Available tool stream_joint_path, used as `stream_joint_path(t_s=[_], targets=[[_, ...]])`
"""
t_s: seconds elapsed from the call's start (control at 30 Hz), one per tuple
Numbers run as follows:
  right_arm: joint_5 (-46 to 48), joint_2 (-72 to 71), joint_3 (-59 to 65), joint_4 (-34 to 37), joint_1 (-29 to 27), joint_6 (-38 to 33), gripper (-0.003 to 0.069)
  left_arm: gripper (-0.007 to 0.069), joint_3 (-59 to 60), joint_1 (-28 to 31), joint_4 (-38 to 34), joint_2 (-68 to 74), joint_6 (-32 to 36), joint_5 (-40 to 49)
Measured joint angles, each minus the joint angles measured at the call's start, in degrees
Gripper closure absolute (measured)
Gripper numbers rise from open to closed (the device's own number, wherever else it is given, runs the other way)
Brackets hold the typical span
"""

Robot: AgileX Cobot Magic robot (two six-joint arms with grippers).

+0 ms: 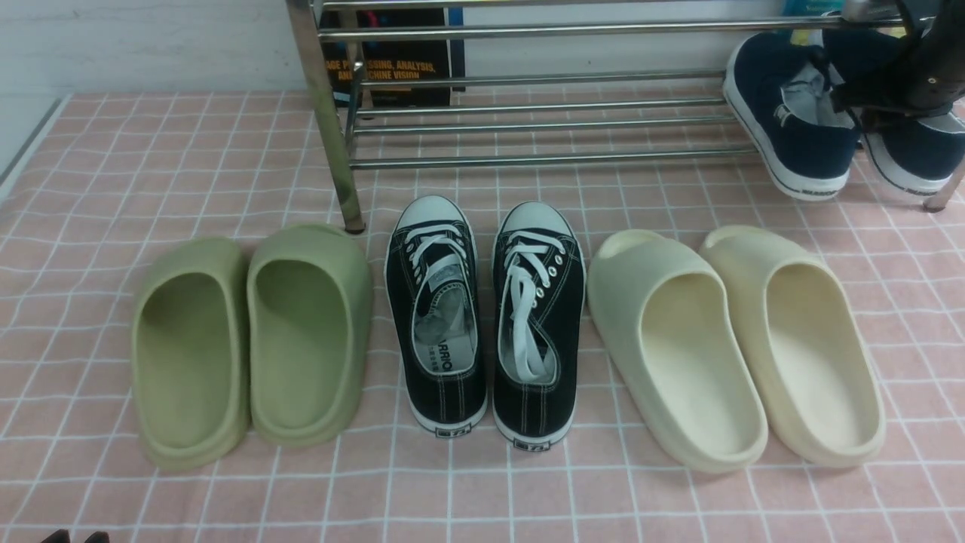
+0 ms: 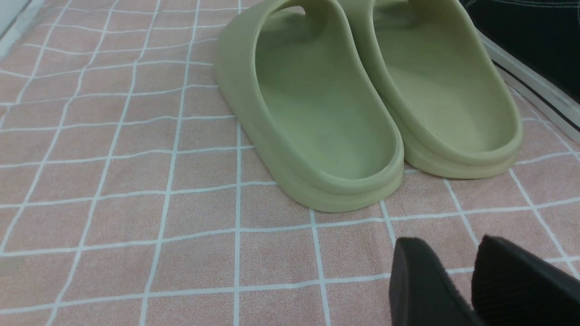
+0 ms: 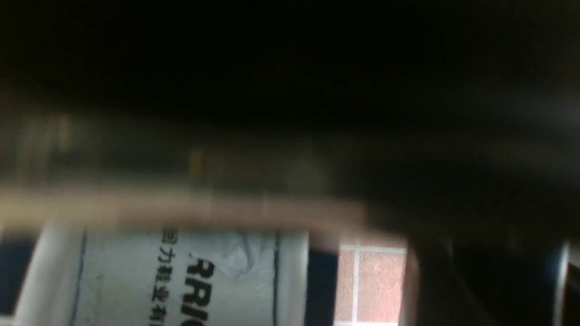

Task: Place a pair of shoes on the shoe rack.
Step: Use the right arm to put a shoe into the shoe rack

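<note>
2 o'clock: your right claw point(image 1: 852, 98) at navy shoes point(image 1: 799, 143), grip unreadable | left claw point(image 2: 453, 267) spread, idle | shoes tilt on shoe rack point(image 1: 528, 159): release slowly, lift straight out.

The left gripper point(image 2: 451, 253) ends in 2 matte black fingers point(image 2: 421, 285), broad and rounded at the tips. 1 shows a finely ribbed surface, the other looks smooth. In the front view only their 2 dark tips show at the bottom edge. The right gripper point(image 1: 852, 92) has a glossy black, angular housing with 1 small silver screw head point(image 1: 932, 79) on its side. Its own wrist view is too dark and blurred for detail.
</note>
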State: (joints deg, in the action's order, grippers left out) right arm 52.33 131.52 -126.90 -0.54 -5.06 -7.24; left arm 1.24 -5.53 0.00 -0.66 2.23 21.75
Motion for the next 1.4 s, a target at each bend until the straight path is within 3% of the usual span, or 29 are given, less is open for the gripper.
stream_joint_path(t_s=[0.17,0.43,0.8,0.97,1.17,1.4], targets=[[1.6,0.0,0.0,0.2,0.0,0.0,0.0264,0.0396,0.0,0.0,0.0,0.0,0.0,0.0],[5.6,-2.2,0.0,0.2,0.0,0.5,0.0258,0.0389,0.0,0.0,0.0,0.0,0.0,0.0],[9.7,-10.7,2.0,-2.8,-0.4,0.2,0.0425,0.0389,0.0,0.0,0.0,0.0,0.0,0.0],[10.3,-11.2,9.5,-7.4,-4.8,1.5,0.0510,0.0389,0.0,0.0,0.0,0.0,0.0,0.0],[5.1,-11.1,21.6,0.0,-10.3,1.6,0.0662,0.0389,0.0,0.0,0.0,0.0,0.0,0.0],[-6.2,-11.0,28.3,11.2,-10.4,0.4,0.0678,0.0389,0.0,0.0,0.0,0.0,0.0,0.0]])
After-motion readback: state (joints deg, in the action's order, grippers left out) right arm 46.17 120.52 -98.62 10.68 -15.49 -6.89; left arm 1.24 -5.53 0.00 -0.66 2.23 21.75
